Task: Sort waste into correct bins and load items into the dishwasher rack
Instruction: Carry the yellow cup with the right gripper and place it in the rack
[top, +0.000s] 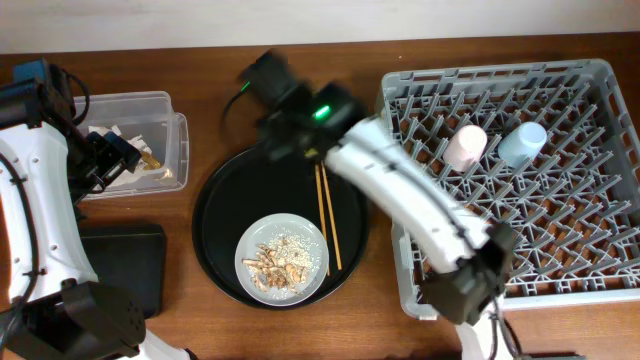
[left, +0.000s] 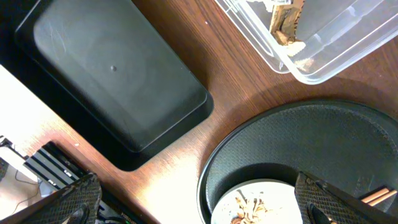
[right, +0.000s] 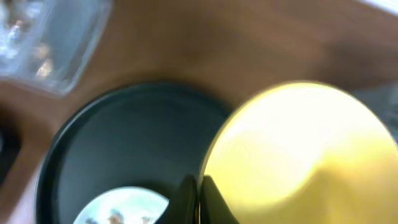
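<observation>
At the far left the left gripper (left: 202, 198) hangs above the table (left: 249, 74) with its two fingers far apart and nothing between them; in the overhead view it is over the near end of the clear plastic box (top: 165, 130). In this box lie crumpled white napkins (top: 108, 135) with some brown bits. In front of the box, apart from it, the shallow black rectangular tray (left: 118, 81) lies flat on the table, and its floor shows bare. To the right is the large round black tray (top: 215, 215). On it, in the near half, rests the pale grey plate (top: 300, 232), and the beige and brown food scraps (top: 275, 262) are spread on the plate. Just beside the plate, on its right, the pair of wooden chopsticks (top: 328, 215) lies on the round tray, almost parallel. The right gripper (right: 198, 199) is above the far rim of the round tray; its wrist picture is blurred, but its fingers seem closed on the rim of the small yellow bowl (right: 298, 155), which fills the right part of that view. At the far right the grey dishwasher rack (top: 560, 230) stands on the table, with the pink cup (top: 466, 145) and the light blue cup (top: 522, 143) near each other in its far part
</observation>
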